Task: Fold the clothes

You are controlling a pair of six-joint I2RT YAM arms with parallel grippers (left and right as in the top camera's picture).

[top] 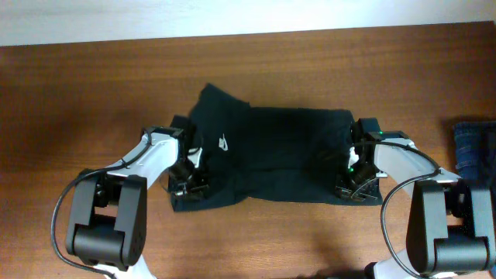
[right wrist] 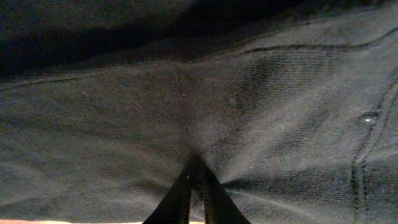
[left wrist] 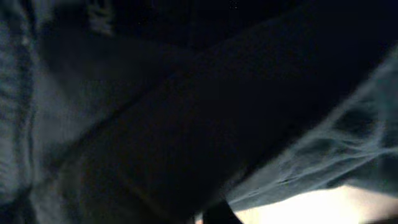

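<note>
Lying across the middle of the wooden surface (top: 93,85), the black T-shirt (top: 287,155) spreads sideways, loosely bunched, its near hem toward the arms. A small white swoosh logo (top: 224,143) shows on its left part — no lettering can be read. The right gripper (top: 353,186) sits on the shirt's near right corner, jaws narrow and pinching the fabric, which puckers toward the fingertips in the wrist view. The left gripper (top: 188,182) is at the near left corner, closed — whether cloth is caught I cannot tell. A blue denim garment (top: 474,147) lies at the right edge, apart from the shirt.
</note>
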